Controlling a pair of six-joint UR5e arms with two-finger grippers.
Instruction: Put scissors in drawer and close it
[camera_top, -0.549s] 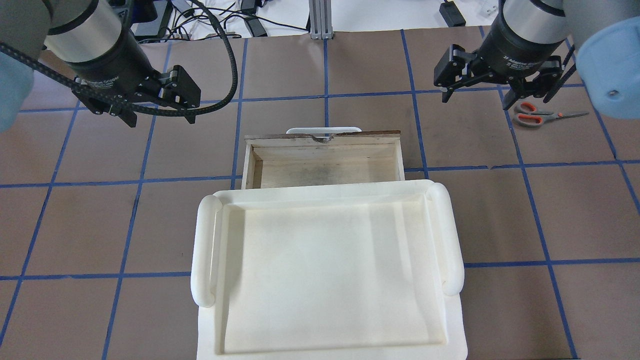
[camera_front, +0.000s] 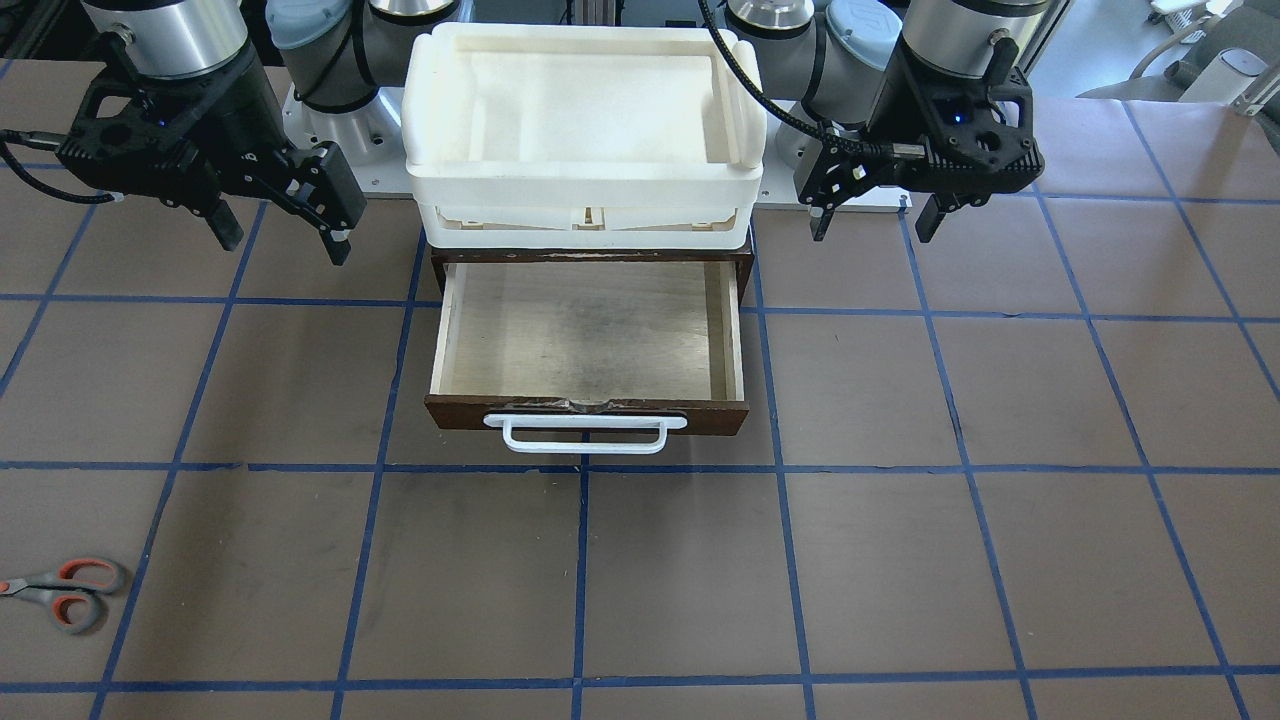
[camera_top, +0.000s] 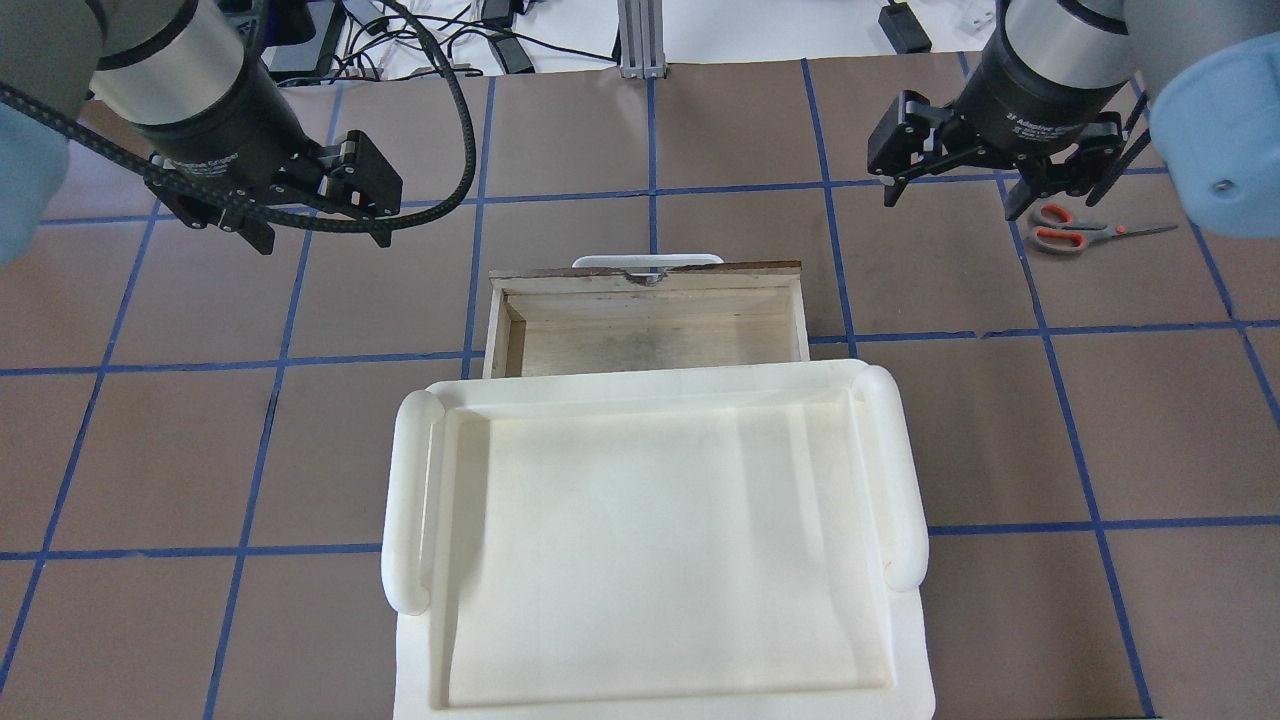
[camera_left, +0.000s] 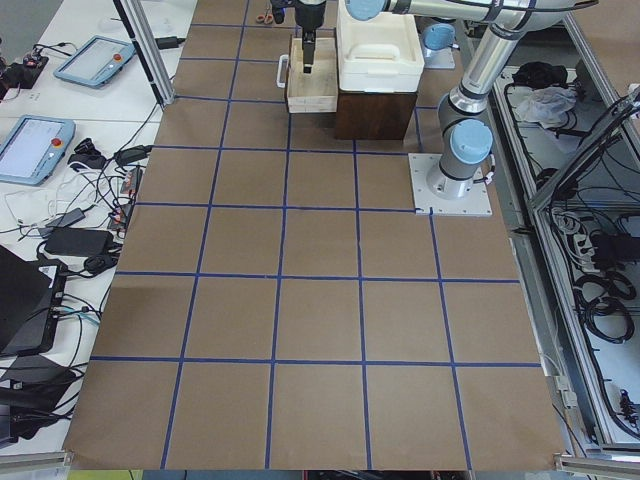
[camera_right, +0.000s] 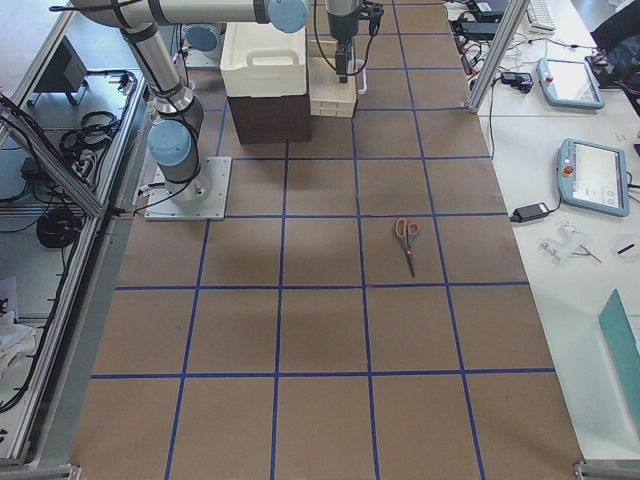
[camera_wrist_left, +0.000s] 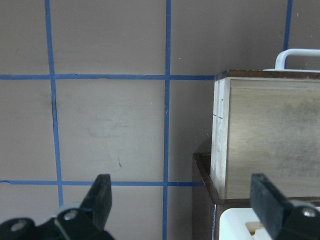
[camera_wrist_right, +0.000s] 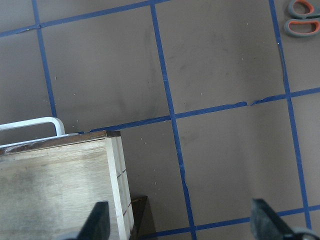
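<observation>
Scissors (camera_top: 1085, 230) lying flat on the brown surface (camera_top: 180, 450), closed, grey handles lined in orange-red toward the drawer's side, dark blades pointing away from it; well apart from the drawer (camera_top: 650, 275), out on the right arm's side; seen from across the table, far down in the corner (camera_front: 60, 590), near a blue tape line (camera_front: 140, 560) of the grid; from the right wrist camera, only the handles at the top edge (camera_wrist_right: 302, 17).

Drawer (camera_front: 735, 330) pulled out of a dark brown cabinet (camera_right: 265, 118), bare pale plywood floor showing, dark front and white bar handle (camera_front: 585, 435) facing away from the robot; white tray (camera_top: 405, 500) sitting on top of the cabinet, overhanging the rear of the drawer.

Right gripper (camera_top: 952, 200) spread wide and holding nothing, hanging above the surface beside the drawer's corner on the scissors' side; from the front (camera_front: 285, 245), level with the cabinet and well short of the scissors.

Left gripper (camera_top: 318, 232) likewise spread and unloaded, hanging off the other side of the drawer (camera_front: 875, 228); from its own wrist camera, both fingers (camera_wrist_left: 100, 195) at the bottom edge with the drawer's side wall and the cabinet's corner between them.
</observation>
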